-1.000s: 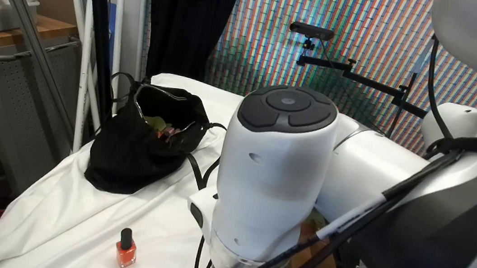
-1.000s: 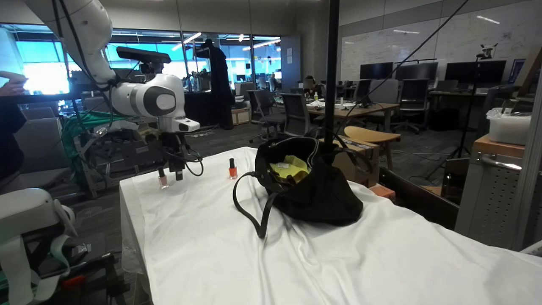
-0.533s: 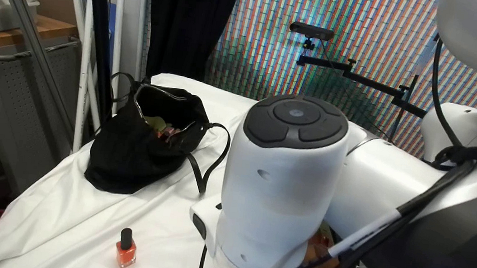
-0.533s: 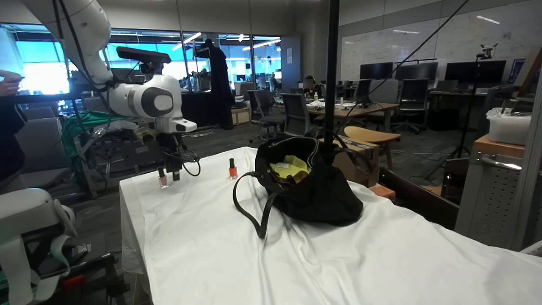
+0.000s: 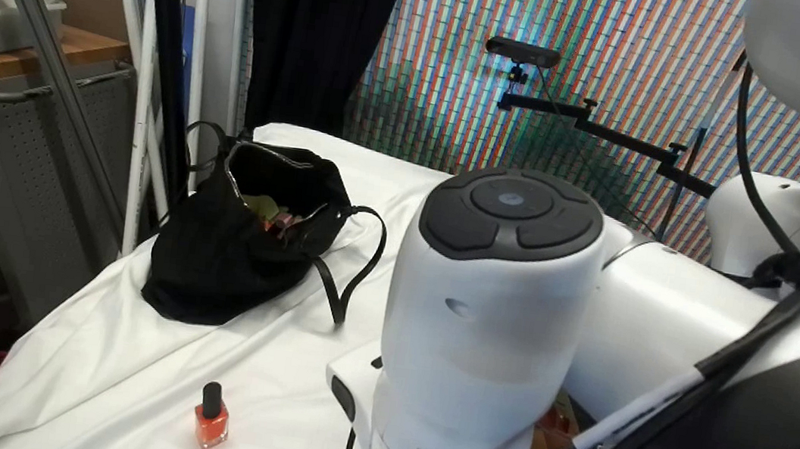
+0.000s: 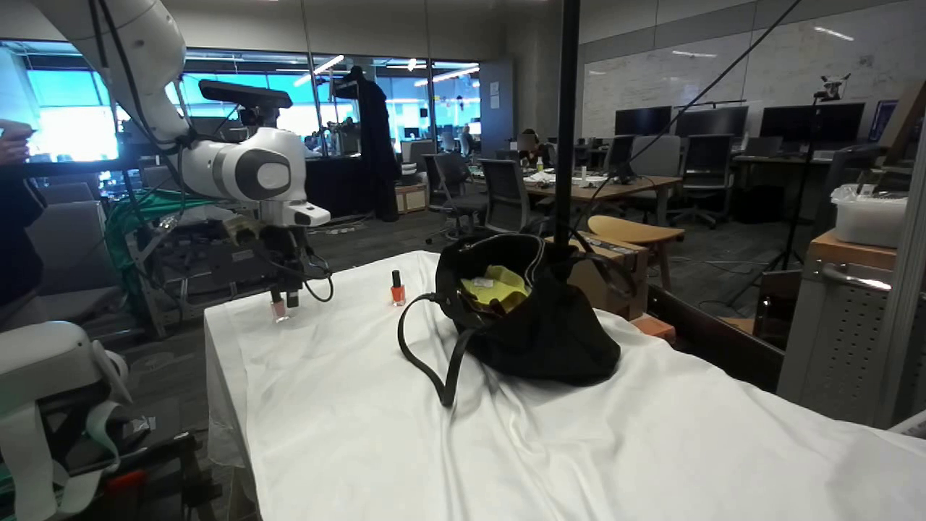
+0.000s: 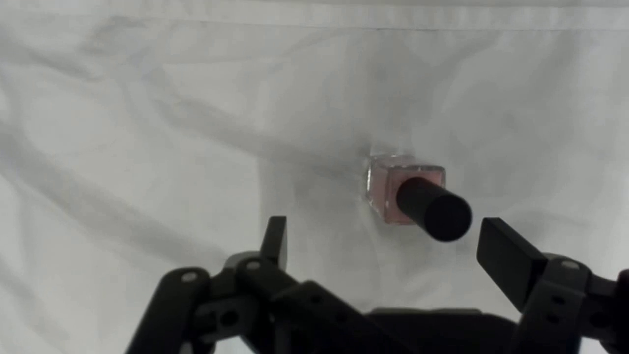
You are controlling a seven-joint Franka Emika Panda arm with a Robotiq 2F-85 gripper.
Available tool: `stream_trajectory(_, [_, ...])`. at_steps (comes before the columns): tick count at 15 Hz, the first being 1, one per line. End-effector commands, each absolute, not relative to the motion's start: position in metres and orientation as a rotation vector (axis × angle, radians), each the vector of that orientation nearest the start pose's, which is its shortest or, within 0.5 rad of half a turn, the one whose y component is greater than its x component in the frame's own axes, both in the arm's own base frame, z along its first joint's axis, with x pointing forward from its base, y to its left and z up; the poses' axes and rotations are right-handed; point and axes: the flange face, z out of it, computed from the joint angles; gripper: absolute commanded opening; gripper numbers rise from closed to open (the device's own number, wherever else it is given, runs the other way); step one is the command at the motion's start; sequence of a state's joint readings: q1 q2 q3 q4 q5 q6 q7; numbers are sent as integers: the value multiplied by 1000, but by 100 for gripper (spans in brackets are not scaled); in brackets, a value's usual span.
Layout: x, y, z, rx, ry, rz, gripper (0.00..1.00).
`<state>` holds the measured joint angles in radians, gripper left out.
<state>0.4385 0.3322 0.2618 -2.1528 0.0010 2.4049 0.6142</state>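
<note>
I hold nothing: in the wrist view, my black two-fingered gripper (image 7: 382, 241) stands with its jaws wide apart. Just ahead of them, off-centre, a small, square, black-capped glass bottle of pale pink polish (image 7: 408, 186) stands upright near the edge of the creased white cloth (image 6: 340, 405). I judge my approach to it well advanced, but the grasp is not made and the bottle is not lifted. In an exterior view, a square, black-capped glass bottle of orange-red polish (image 6: 398, 294) stands ungripped between that pink one and the slouching black fabric bag (image 6: 539, 336), whose mouth shows a crumpled yellow thing (image 6: 509, 285). I can read no brand on either bottle; a pale patch (image 6: 482, 282) on the yellow thing may be a label, too small to read.
</note>
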Motion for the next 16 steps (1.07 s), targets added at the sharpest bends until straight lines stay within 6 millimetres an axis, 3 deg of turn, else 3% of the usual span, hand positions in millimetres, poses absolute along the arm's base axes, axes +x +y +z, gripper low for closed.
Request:
stream_trajectory(1, [423,372,250,-3049,-56,185,100])
stream_trajectory(16, [404,377,242,-3042,-69,198,100])
